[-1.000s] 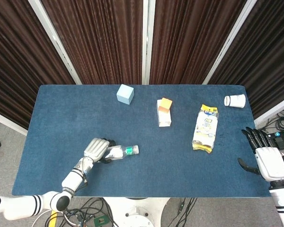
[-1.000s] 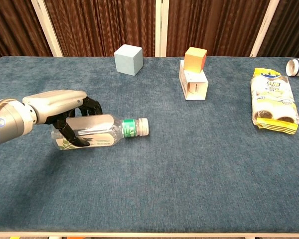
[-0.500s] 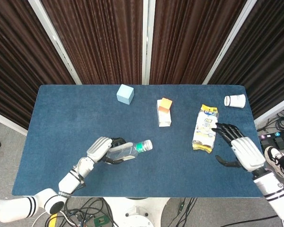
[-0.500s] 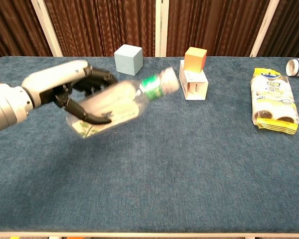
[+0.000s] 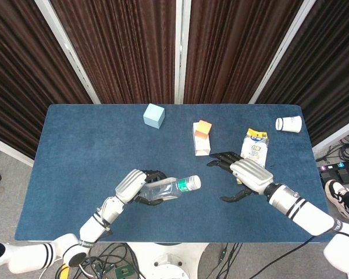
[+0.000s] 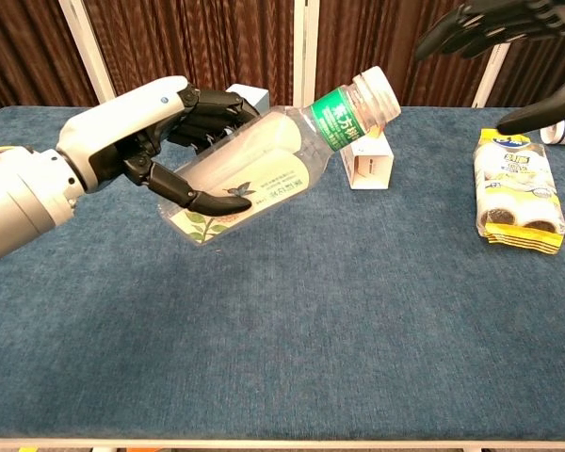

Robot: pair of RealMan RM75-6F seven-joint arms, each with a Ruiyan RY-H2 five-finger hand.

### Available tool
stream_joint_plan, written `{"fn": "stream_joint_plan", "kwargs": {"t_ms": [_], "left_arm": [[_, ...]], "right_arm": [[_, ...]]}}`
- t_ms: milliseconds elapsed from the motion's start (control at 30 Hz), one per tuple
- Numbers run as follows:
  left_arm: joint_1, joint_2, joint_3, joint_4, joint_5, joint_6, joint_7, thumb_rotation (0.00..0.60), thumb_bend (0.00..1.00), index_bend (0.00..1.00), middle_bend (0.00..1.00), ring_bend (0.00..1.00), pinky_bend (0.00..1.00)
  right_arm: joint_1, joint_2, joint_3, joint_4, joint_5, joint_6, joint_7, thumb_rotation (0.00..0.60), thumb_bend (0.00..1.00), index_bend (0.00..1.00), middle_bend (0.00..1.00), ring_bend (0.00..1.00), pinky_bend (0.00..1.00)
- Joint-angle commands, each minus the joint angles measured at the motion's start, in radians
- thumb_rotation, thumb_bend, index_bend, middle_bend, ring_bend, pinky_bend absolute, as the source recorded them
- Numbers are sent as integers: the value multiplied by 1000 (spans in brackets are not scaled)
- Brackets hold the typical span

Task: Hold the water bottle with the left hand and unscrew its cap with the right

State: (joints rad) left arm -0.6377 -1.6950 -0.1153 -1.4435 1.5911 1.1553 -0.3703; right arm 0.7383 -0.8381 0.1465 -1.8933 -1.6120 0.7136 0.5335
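While the left hand (image 6: pixel 146 141) grips the water bottle (image 6: pixel 264 174) around its body, the bottle hangs tilted above the front half of the tabletop (image 5: pixel 75 145), its white cap (image 6: pixel 377 92) pointing up and to the right. Behind it, toward the far edge, stand a pale blue cube (image 5: pixel 154 115) and a small white box (image 5: pixel 202 143) with an orange block (image 5: pixel 204 128) on top. Just right of the cap, the right hand (image 5: pixel 244 174) hovers with fingers spread, holding nothing, beside a yellow packet (image 5: pixel 255 150). A white cup (image 5: pixel 288 124) lies on its side in the far right corner.

You are working at a bench (image 5: pixel 75 145) covered in dark blue cloth. Dark brown pleated curtains (image 5: pixel 122 46) are hanging behind it, split by pale vertical posts (image 5: pixel 180 52). Grey floor (image 5: pixel 6 174) is showing at your left, cables (image 5: pixel 113 253) trailing below.
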Motion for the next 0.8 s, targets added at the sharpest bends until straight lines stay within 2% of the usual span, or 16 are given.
{"fn": "stream_joint_plan", "kwargs": {"t_ms": [33,800], "left_arm": [[-1,-2,1,-3,-6,1,3,600,475,565,578,495,630],[-16,-19,4,1,-32,5,3,600,475,565,578,495,629]], "right_arm": [[27,-4,6,-9,28,-37,-9,501,94,172,34,0,0],[106,-76,-10,-21,57,-71,-54,500,96,176,34,0,0]]}}
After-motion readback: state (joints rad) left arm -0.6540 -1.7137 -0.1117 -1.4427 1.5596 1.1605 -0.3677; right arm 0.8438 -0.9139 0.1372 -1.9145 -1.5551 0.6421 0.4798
